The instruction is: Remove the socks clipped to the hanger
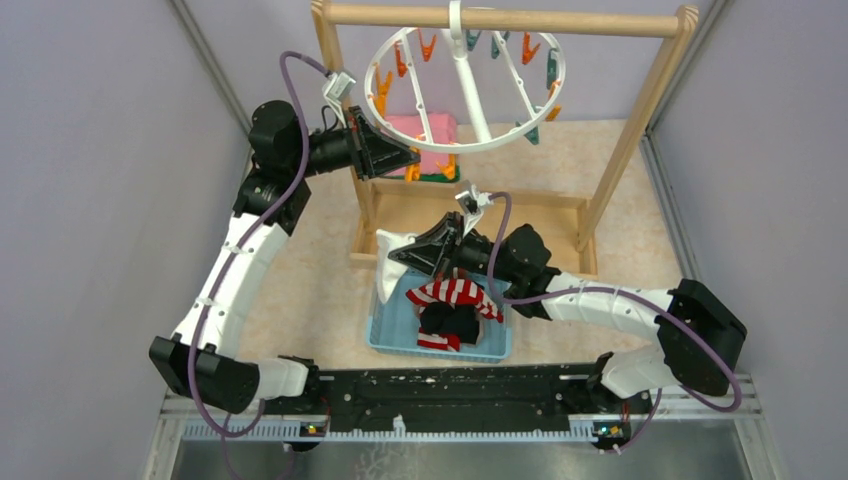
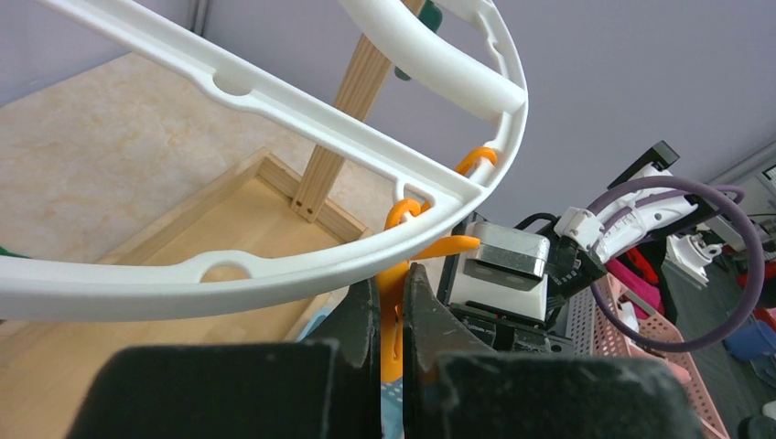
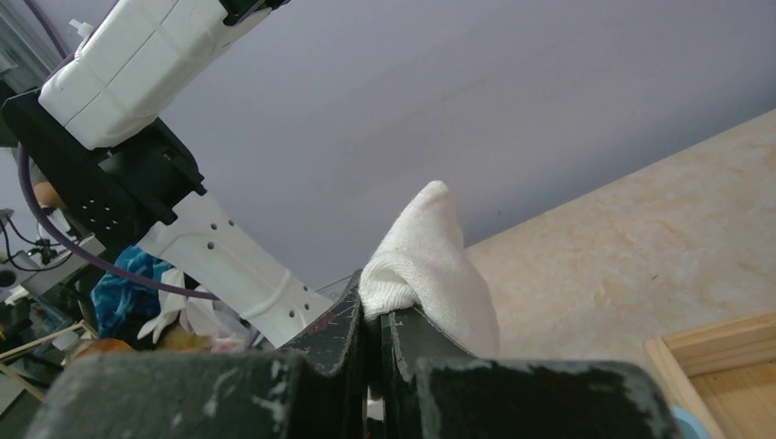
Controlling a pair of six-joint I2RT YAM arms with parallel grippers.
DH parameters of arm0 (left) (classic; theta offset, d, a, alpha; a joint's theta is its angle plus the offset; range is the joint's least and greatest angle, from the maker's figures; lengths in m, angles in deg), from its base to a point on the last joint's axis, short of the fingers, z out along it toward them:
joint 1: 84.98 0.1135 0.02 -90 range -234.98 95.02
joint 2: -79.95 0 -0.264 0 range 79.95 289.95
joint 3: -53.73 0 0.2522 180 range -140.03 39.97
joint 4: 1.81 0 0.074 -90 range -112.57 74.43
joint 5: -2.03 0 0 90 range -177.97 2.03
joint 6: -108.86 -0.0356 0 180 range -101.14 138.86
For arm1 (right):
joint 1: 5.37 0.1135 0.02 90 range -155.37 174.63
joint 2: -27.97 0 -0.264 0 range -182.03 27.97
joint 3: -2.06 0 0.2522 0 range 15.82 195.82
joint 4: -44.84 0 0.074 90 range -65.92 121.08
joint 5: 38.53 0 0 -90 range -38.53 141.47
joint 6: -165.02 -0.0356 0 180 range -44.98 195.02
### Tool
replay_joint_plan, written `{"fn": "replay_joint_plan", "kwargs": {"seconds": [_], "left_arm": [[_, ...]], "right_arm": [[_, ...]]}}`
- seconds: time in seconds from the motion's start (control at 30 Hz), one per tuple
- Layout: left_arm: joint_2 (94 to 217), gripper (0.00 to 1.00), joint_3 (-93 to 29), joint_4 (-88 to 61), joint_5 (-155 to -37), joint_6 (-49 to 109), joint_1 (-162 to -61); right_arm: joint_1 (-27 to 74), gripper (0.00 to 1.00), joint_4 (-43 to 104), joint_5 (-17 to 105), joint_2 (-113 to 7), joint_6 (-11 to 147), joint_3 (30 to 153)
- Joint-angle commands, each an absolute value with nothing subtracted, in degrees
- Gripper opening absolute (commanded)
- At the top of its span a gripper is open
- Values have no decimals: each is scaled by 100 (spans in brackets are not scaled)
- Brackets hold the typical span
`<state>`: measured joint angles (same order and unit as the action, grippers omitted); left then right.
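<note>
Wooden rack (image 1: 580, 20), blue tray (image 1: 393, 312), pink cloth (image 1: 438, 130)

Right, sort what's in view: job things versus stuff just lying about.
Job: hanger; orange clip pinched by left gripper; white sock in right gripper; red-and-white sock; black sock.
Lying about: wooden rack; pink-and-green cloth.

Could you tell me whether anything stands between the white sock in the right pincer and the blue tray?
Nothing visible does: the white sock, clamped in the right pincer, hangs at the far left corner of the blue tray; only other socks lie inside.
</note>
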<state>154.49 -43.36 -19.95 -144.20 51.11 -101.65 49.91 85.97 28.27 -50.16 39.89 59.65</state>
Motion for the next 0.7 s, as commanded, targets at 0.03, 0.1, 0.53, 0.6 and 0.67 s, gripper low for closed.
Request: {"fn": "replay_joint_plan", "kwargs": {"seconds": [0.03, 0.1, 0.53, 0.6, 0.67], "left_arm": [[15415, 0, -4505, -1952, -14179, 4816, -10184], [15413, 0, -4527, -2064, -14083, 4701, -10182], [15285, 50, -4927, -3210, -13110, 3547, -10166], [15315, 75, -5105, -3451, -13038, 3406, -10168], [15323, 97, -5233, -3853, -13003, 3193, -10161]], "right_arm": [[4913, 0, 8957, 2730, -4977, 3882, 5883], [4890, 0, 8849, 2745, -4945, 3901, 5865], [4897, 0, 5414, 4017, -3027, 5376, 4389], [4915, 0, 4982, 4278, -2763, 5417, 4292], [4929, 0, 4707, 4461, -2711, 5399, 4256]]}}
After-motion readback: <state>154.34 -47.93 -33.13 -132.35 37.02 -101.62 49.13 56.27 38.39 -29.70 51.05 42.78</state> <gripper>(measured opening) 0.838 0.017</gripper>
